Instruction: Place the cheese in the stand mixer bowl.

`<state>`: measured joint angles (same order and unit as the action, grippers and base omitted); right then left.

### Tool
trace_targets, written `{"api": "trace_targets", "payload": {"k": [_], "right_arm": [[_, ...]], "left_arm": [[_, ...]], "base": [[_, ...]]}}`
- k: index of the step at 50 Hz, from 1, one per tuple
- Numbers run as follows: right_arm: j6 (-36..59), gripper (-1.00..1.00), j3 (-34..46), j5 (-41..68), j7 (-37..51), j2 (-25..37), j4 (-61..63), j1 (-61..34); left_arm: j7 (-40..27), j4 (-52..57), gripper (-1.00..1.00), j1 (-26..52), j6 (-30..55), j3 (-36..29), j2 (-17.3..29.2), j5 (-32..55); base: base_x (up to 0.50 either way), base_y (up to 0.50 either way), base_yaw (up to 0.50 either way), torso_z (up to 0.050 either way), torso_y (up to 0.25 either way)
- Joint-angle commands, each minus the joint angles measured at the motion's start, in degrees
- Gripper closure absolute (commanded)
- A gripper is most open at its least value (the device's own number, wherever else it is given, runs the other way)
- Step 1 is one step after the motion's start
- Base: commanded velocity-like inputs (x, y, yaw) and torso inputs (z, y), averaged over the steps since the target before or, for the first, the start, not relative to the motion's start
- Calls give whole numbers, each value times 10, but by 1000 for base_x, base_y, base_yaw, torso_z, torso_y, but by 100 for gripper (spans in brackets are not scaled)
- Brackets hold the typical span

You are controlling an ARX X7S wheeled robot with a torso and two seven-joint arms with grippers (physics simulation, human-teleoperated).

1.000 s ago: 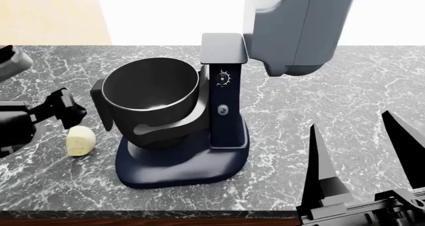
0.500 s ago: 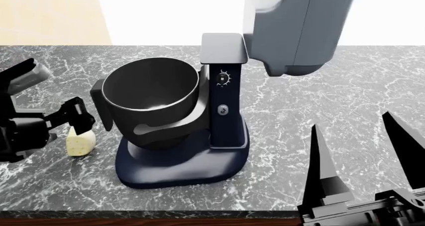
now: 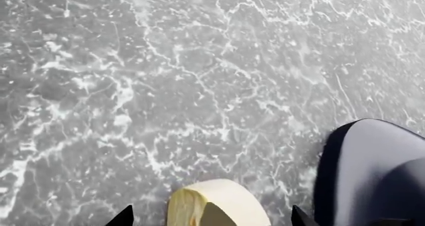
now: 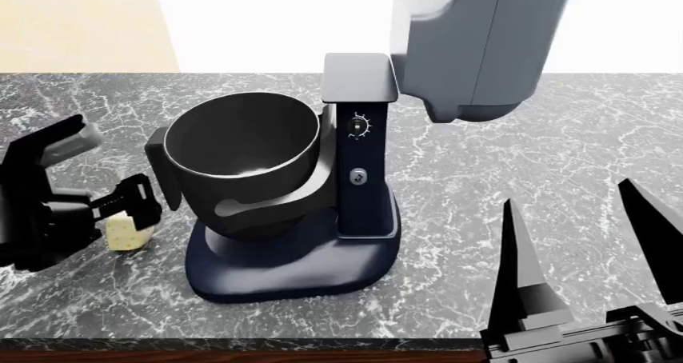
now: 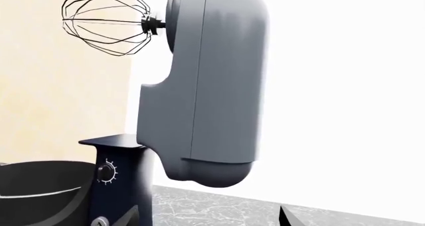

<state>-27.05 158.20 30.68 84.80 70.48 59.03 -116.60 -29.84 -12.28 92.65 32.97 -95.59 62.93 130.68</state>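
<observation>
Left claw (image 4: 126,199): has advanced toward the mixer over the last second and now stands directly over the cheese (image 4: 129,232), jaws spread wide. The wrist view shows one fingertip to either side of the chunk with clear gaps, nothing gripped.

Cheese: rests on the counter (image 4: 513,155), between and below the claw's tips, just beside the mixer base (image 4: 288,275). Judgement: approach finished, closing on the cheese is the step in hand.

Stand mixer bowl (image 4: 248,151): beside the claw, higher than the cheese, open and unfilled.

Obstacles: the bowl handle (image 4: 162,171) sits close to the claw's inner finger; the tilted-back grey mixer head (image 4: 481,43) leaves the bowl mouth free.

Right claw (image 4: 581,255): jaws apart, empty, well apart from the cheese.
</observation>
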Motion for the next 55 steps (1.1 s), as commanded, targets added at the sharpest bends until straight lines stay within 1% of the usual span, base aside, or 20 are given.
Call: {"api": "trace_targets", "payload": {"k": [1, 12, 16, 19, 20, 33, 38, 40, 42, 45, 47, 48, 55], "right_arm": [[-2, -100, 0, 1, -3, 3, 0, -2], [-1, -100, -7, -1, 1, -2, -1, 5], [-1, -100, -5, 0, -3, 2, 0, 2], [-3, -100, -1, -3, -7, 8, 2, -2], [-6, -100, -2, -2, -7, 7, -2, 0], [-4, -100, -4, -3, -8, 8, 1, 1], [-8, -100, -2, -2, -13, 11, -1, 0], [-9, -100, -1, 0, -16, 14, -1, -3], [-8, -100, -1, 1, -16, 13, -1, -4], [-7, -100, -1, 3, -15, 13, 1, -6], [-6, -100, -1, 4, -14, 12, 2, -8], [-6, -100, 0, 4, -15, 12, 3, -10], [-10, -100, -2, 4, -12, 9, -2, -5]], "left_arm": [[-3, -20, -100, -9, 5, -8, -14, -8], [6, -24, -100, -17, 9, -11, -25, -12], [13, -33, -100, -19, 19, -14, -33, -14], [9, -26, -100, -17, 21, -14, -30, -18], [-1, -21, 100, -18, 15, -15, -28, -21], [-6, -20, 100, -18, 14, -12, -21, -16], [-26, -11, 100, -13, 10, -8, -10, -12], [-48, 2, 100, -4, 6, -6, 3, -13], [-56, 14, 100, 7, 7, 0, 16, -10], [-85, 59, 100, 45, 17, 21, 51, -3], [-98, 77, 100, 64, 29, 30, 64, 1], [-117, 89, 100, 80, 39, 35, 73, 4], [-149, 133, 100, 124, 50, 64, 108, 14]], "base": [[0, 0, 0, 0, 0], [0, 0, 0, 0, 0], [0, 0, 0, 0, 0], [0, 0, 0, 0, 0], [0, 0, 0, 0, 0], [0, 0, 0, 0, 0], [0, 0, 0, 0, 0], [0, 0, 0, 0, 0], [0, 0, 0, 0, 0], [0, 0, 0, 0, 0], [0, 0, 0, 0, 0], [0, 0, 0, 0, 0], [0, 0, 0, 0, 0]]}}
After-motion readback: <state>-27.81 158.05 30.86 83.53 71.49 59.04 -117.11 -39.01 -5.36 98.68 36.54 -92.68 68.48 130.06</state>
